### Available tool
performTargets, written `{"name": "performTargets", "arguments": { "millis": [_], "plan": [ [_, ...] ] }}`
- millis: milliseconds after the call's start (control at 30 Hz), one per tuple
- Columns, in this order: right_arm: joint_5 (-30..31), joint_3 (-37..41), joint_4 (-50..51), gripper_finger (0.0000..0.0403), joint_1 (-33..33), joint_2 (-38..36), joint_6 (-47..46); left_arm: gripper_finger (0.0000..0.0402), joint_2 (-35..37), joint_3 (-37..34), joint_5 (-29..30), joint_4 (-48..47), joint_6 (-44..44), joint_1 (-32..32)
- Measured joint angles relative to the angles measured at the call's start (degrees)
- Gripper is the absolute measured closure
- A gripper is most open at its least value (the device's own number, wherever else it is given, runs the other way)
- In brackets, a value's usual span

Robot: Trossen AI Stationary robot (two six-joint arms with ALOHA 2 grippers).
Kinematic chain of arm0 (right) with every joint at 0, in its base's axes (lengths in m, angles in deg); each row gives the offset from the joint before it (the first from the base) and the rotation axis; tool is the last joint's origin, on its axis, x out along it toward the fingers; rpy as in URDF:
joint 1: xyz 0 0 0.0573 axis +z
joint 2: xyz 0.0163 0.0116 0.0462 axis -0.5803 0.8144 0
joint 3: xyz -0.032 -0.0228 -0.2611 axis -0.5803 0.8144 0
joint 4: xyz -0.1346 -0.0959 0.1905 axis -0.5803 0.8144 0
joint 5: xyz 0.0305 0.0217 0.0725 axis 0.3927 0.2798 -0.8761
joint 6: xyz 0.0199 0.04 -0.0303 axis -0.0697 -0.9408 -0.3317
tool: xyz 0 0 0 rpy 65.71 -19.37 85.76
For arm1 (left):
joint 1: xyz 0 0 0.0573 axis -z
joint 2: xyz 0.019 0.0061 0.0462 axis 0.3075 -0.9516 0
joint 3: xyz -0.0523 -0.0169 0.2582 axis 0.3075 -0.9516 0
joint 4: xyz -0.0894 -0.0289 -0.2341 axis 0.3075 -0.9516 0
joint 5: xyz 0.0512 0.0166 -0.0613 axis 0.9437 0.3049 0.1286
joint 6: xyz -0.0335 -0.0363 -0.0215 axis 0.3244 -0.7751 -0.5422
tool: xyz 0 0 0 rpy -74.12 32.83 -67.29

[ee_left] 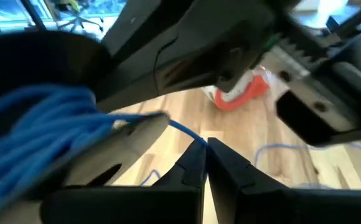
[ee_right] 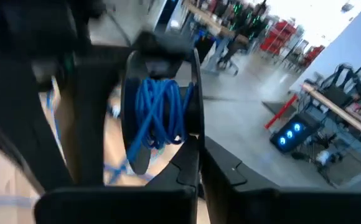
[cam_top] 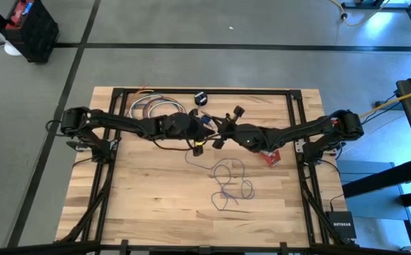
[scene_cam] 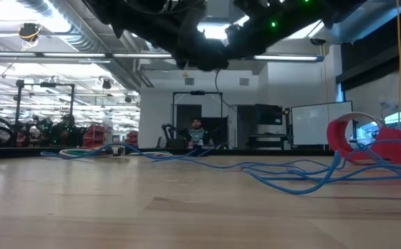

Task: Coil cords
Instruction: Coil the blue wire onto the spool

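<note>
A: Cord [cam_top: 228,183], the thin bluish one, lay in loose loops on the counter [cam_top: 149,205] at about five o'clock from where the two grippers met, well below them in the high view. Part of it was already wound as a blue bundle [ee_right: 159,115] on a dark spool-like part held up between the arms.

B: Which arm was nearer the slack?

A: The left gripper (by a little); the tangle sat just toward the front edge from it. The right gripper was just beside it. A strand ran from the left gripper's tips [ee_left: 206,149] down toward the loops.

B: And the jaws?

A: Both pairs were pressed together. The left one seemed to pinch the blue strand where it reached the tips; I couldn't tell whether the right one gripped anything.

B: The loops' run?

A: Roughly twelve to six o'clock, trailing away from the grippers. Both arms stretched inward from the counter's sides, nearly level, wrists meeting near centre.

B: The red-and-white bundle [cam_top: 270,156]?

A: On the counter under the right arm, at four o'clock from the grippers, untouched.
</note>
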Motion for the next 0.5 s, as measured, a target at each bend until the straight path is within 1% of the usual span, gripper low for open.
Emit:
{"name": "performTargets", "arguments": {
  "millis": [233,367,500],
  "plan": [
    [0.06,-2.14,0.25,0.039,0.02,-0.93,1.51,0.0396,-0.27,0.08,0.36,0.6,-0.65,-0.91],
    [-0.88,-2.21,1.68,0.039,0.11,-4.12,1.56,0.0396,-0.27,0.28,0.02,0.96,0.03,-0.85],
    [-0.87,-2.23,6.33,0.039,1.45,-8.16,1.52,0.0396,-0.26,0.3,-0.34,1.08,0.38,-0.79]
  ]
}}
